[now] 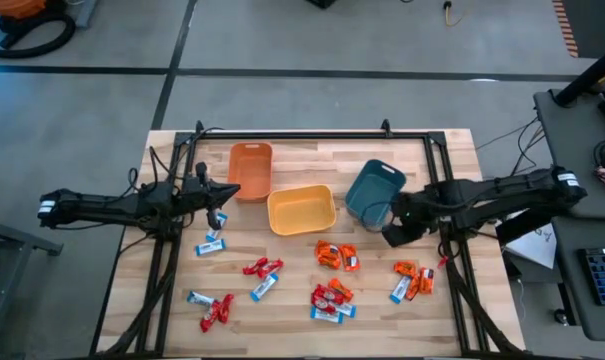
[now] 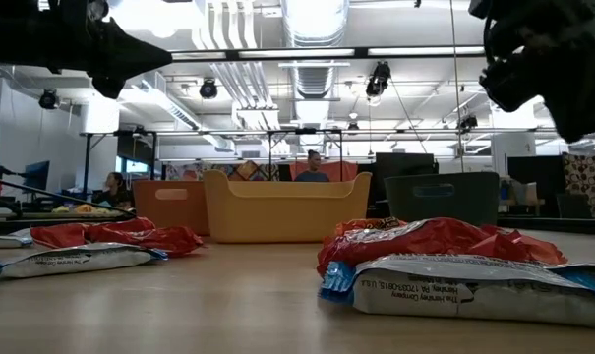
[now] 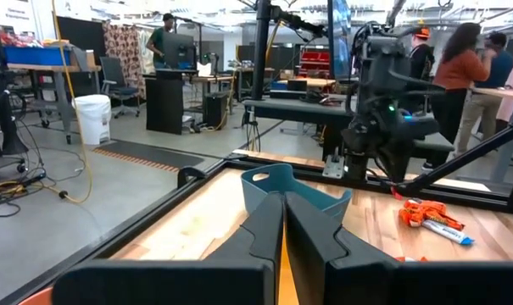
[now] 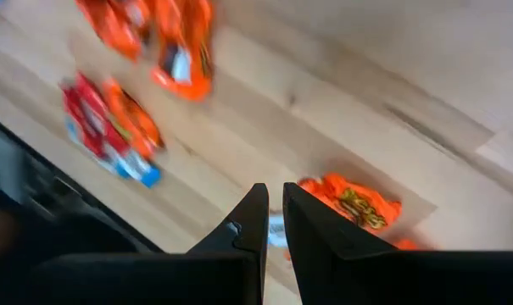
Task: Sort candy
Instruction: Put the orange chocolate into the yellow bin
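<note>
Right tool (image 1: 390,236) beside teal bin (image 1: 374,189)

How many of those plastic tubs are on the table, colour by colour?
Orange rectangular plastic tub: 1
Yellow rectangular plastic tub: 1
Teal rectangular plastic tub: 1
Total: 3

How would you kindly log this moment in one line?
stage: sorting not begun | left gripper: shut, empty | right gripper: shut, empty | candy: on table
</note>
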{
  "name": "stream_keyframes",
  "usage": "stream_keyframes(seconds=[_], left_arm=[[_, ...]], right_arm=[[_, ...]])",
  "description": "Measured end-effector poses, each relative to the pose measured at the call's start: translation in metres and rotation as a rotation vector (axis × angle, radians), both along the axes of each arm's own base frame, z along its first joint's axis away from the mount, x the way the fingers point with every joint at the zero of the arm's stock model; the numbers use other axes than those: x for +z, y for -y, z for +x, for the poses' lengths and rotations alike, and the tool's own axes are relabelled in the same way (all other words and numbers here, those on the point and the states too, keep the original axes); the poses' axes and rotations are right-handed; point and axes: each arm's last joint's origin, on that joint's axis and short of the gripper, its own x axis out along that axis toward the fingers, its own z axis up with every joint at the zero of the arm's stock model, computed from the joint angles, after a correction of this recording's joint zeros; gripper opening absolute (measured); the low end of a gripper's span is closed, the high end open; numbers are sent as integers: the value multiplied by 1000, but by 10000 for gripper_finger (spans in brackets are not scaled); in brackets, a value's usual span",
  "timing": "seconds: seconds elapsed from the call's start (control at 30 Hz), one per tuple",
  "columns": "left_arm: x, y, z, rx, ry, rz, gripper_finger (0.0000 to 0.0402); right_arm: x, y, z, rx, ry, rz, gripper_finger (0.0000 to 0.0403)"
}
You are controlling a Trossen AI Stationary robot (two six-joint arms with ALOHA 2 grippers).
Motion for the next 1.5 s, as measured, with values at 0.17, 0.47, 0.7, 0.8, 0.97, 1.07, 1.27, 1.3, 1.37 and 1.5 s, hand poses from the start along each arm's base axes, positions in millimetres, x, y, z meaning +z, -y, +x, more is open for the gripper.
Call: stream_keyframes(seconds=[0.17,0.47,0.7,0.8,0.97,1.07,1.27,1.3,1.37,1.5], left_arm=[[0,0,0,0,2,0,0],[3,0,0,1,33,0,0],[4,0,0,1,42,0,0],[4,0,0,1,43,0,0],[4,0,0,1,45,0,0],[4,0,0,1,45,0,0],[4,0,0,1,46,0,0],[4,0,0,1,46,0,0],[4,0,0,1,46,0,0],[4,0,0,1,46,0,0]], right_arm=[[10,-26,15,293,74,-207,34],[23,-52,29,506,81,-495,36],[19,-57,42,494,43,-491,106],[16,-59,45,466,15,-478,154],[5,-63,44,451,-60,-340,207],[-7,-69,39,524,-105,-297,215],[-30,-82,29,680,-173,-325,211],[-34,-83,28,682,-187,-327,210],[-40,-82,26,679,-218,-330,210],[-47,-81,26,678,-240,-354,210]])
